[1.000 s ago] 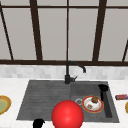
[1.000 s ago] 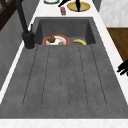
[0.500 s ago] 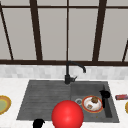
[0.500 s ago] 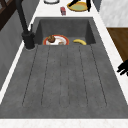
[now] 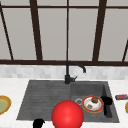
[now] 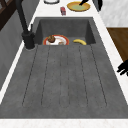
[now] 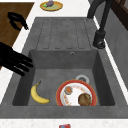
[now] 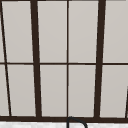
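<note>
Two hands up. Right hand (image 7: 13, 61) sits over the basin's front rim, fingers straight and spread, gripping nothing, nearest the banana (image 7: 38, 94) on the sink (image 7: 62, 35) floor. Banana lies just beside the red-rimmed plate (image 7: 76, 96), apart from it. Left hand (image 7: 17, 21) hangs off the surface's front edge by the drainboard, fingers curled, holding nothing.

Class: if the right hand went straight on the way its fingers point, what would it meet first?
Probably the sink's back wall: the right hand points across the basin, seemingly above the banana and plate, though its height is unclear.
</note>
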You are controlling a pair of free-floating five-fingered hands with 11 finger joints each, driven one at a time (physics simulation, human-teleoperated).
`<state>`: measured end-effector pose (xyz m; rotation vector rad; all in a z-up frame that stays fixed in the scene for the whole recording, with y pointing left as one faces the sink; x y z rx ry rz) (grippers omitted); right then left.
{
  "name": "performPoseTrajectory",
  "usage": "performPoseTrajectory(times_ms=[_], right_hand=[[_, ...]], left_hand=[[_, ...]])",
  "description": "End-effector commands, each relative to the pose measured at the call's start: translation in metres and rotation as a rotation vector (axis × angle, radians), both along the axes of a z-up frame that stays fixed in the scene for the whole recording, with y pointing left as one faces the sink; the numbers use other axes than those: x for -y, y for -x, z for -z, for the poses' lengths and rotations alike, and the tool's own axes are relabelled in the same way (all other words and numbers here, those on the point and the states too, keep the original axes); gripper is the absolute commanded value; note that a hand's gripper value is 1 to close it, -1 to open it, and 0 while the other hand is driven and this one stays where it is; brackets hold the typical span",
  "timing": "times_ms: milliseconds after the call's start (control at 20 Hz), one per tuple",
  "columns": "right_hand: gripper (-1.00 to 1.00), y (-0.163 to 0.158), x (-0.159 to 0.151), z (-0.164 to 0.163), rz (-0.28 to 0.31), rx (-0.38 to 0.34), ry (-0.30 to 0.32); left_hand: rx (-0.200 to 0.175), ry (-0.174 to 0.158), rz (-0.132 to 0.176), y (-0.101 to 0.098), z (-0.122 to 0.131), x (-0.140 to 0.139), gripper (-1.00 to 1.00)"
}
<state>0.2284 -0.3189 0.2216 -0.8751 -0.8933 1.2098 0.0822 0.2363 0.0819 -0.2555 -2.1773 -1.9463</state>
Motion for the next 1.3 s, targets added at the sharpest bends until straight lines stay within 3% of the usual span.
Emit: performPoseTrajectory(times_ms=[0, 250, 600, 800, 1100, 1200, 1250], right_hand=[[-1.00, 0.031, -0.003, -0.013, 0.000, 0.000, -0.041], [-1.00, 0.063, -0.009, -0.041, -0.006, -0.089, -0.041], [-1.00, 0.121, -0.022, -0.054, -0.010, -0.049, -0.039], [-1.00, 0.151, -0.024, -0.054, -0.009, 0.014, -0.055], [-1.00, 0.157, -0.037, -0.051, -0.013, -0.037, -0.026], [-1.00, 0.150, -0.053, -0.059, -0.009, 0.010, 0.069], [-1.00, 0.149, -0.052, -0.061, -0.007, -0.001, 0.099]], left_hand=[[0.000, 0.000, 0.000, 0.000, 0.000, 0.000, 0.00], [0.000, 0.000, 0.000, 0.000, 0.000, 0.000, 0.00], [0.000, 0.000, 0.000, 0.000, 0.000, 0.000, 0.00], [0.000, 0.000, 0.000, 0.000, 0.000, 0.000, 0.00], [0.000, 0.000, 0.000, 0.000, 0.000, 0.000, 0.00], [0.000, 0.000, 0.000, 0.000, 0.000, 0.000, 0.00], [0.000, 0.000, 0.000, 0.000, 0.000, 0.000, 0.00]])
